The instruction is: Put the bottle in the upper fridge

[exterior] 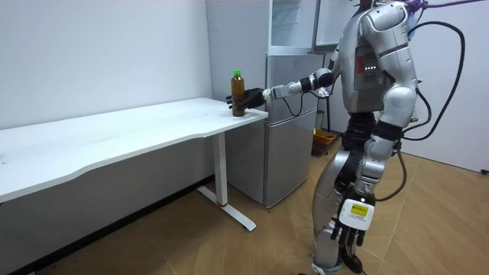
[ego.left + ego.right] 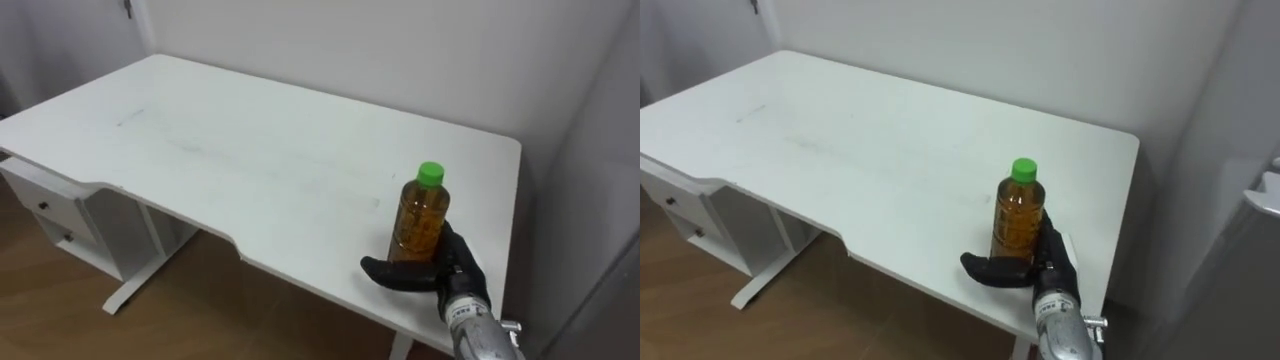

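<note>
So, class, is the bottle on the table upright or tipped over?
Upright: the bottle stands on its base on the white table, green cap on top, the right hand curled round it.

Right arm stretched forward, wrist level. Right hand (image 2: 455, 268) wrapped round bottle (image 2: 422, 215), thumb across front, low. Left arm hangs, left hand (image 1: 350, 238) beside thigh.

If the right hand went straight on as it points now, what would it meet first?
The bottle: the right hand has it between thumb and fingers. Beyond it there is only bare white table toward the wall, as far as I can judge depth.
</note>
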`<state>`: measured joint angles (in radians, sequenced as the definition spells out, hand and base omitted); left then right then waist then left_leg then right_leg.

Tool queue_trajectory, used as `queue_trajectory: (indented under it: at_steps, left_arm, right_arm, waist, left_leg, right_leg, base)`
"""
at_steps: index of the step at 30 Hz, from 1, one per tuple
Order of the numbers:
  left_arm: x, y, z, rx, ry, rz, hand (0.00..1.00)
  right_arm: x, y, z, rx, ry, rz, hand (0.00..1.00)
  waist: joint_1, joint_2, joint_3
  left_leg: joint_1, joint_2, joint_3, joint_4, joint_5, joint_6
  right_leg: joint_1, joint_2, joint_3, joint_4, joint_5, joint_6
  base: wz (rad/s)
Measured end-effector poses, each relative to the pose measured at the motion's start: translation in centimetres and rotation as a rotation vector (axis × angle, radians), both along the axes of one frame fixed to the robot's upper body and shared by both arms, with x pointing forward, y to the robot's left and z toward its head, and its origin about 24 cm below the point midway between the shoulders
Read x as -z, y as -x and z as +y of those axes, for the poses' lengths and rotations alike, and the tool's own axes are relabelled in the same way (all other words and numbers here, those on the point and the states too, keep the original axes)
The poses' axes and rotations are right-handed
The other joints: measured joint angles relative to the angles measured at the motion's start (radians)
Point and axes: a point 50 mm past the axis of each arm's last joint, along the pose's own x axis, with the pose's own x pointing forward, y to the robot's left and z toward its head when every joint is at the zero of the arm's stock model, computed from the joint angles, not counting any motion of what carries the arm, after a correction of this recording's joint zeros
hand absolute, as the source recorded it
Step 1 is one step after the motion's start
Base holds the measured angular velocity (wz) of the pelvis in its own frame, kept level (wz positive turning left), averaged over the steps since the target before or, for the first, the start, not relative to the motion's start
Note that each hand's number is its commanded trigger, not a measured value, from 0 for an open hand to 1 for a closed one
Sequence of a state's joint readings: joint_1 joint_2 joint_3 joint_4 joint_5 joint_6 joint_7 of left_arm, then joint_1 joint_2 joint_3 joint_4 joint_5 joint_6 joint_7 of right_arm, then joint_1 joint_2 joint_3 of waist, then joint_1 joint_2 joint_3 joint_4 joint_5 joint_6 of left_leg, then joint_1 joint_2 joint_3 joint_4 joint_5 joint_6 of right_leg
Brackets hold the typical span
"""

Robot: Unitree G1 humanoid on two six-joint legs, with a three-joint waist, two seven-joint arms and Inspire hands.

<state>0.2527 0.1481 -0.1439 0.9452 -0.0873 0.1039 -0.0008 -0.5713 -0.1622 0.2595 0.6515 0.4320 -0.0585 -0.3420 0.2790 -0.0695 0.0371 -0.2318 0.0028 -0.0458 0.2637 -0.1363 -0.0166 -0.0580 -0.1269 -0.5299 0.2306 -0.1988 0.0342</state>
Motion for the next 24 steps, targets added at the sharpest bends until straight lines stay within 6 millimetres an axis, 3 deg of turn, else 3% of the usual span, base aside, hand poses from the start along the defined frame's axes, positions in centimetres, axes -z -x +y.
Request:
queue_trajectory:
  at_steps: [14, 17, 24]
  left_arm:
    - [-0.1, -0.7, -0.4, 0.037, -0.01, -0.029, 0.0]
    - [-0.1, -0.9, -0.5, 0.035, -0.017, -0.038, 0.0]
    - [-0.1, -1.0, -0.4, 0.032, -0.026, -0.047, 0.0]
  right_arm:
    - [0.2, -0.2, -1.1, 0.095, 0.006, -0.03, 0.0]
    - [0.2, -0.2, -1.2, 0.098, 0.005, -0.039, 0.0]
    - [0.1, -0.2, -1.2, 0.102, 0.003, -0.052, 0.0]
  waist:
    - [0.001, 0.005, 0.004]
    - [0.001, 0.012, 0.0062]
    - [0.001, 0.03, 0.0027]
  left_leg:
    - [-0.036, -0.012, -0.034, 0.011, 0.011, 0.004]
    - [-0.036, -0.014, -0.036, 0.01, 0.013, 0.005]
    - [-0.036, -0.015, -0.039, 0.005, 0.019, 0.004]
  right_leg:
    - [-0.016, -0.006, -0.025, 0.012, 0.001, 0.0]
    - [-0.016, -0.007, -0.025, 0.013, 0.002, 0.0]
    - [-0.018, -0.008, -0.025, 0.013, 0.002, 0.001]
  base:
    - [0.08]
    - [0.0]
    - [0.0]
